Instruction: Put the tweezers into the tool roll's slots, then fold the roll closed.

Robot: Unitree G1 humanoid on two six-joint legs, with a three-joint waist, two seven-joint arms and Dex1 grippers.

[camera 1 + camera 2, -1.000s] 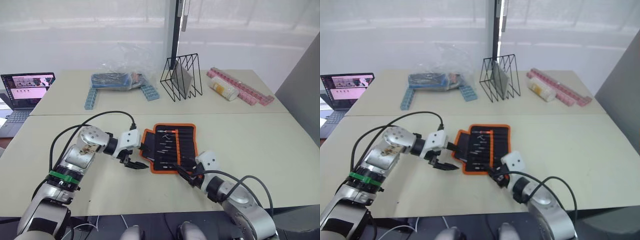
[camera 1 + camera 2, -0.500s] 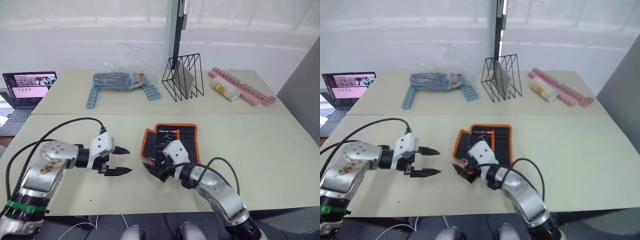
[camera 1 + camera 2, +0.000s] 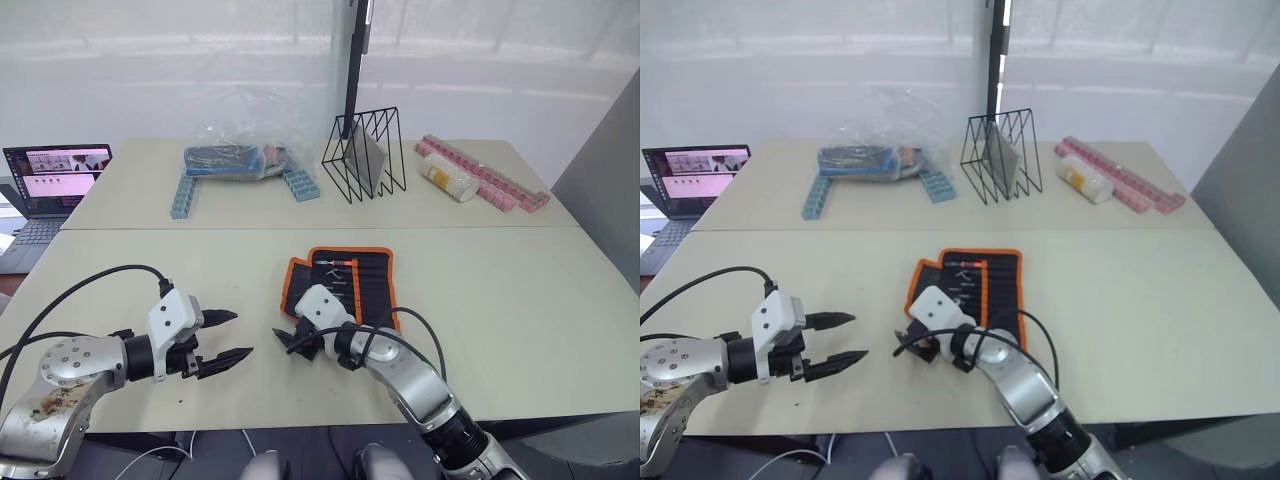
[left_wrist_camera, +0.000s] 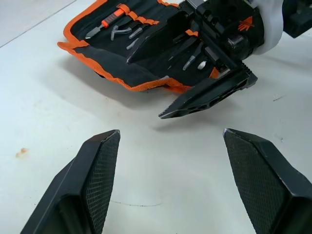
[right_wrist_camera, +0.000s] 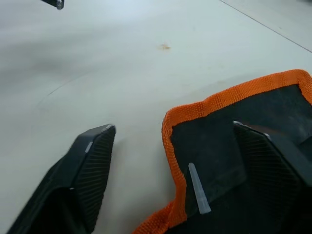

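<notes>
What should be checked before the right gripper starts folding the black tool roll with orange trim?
1. Tweezers seated in the slots: several slim tweezers lie in the black fabric tool roll with orange trim; whether all five are in: cannot tell.
2. Right gripper at the roll's near left corner: ok, one finger over the fabric, the other over the table.
3. Right gripper open enough to take the edge: ok.
4. Left gripper out of the way: ok, open and apart from the roll, over the beige table.
5. Roll lying open and flat: not ok, its left edge is raised.
</notes>
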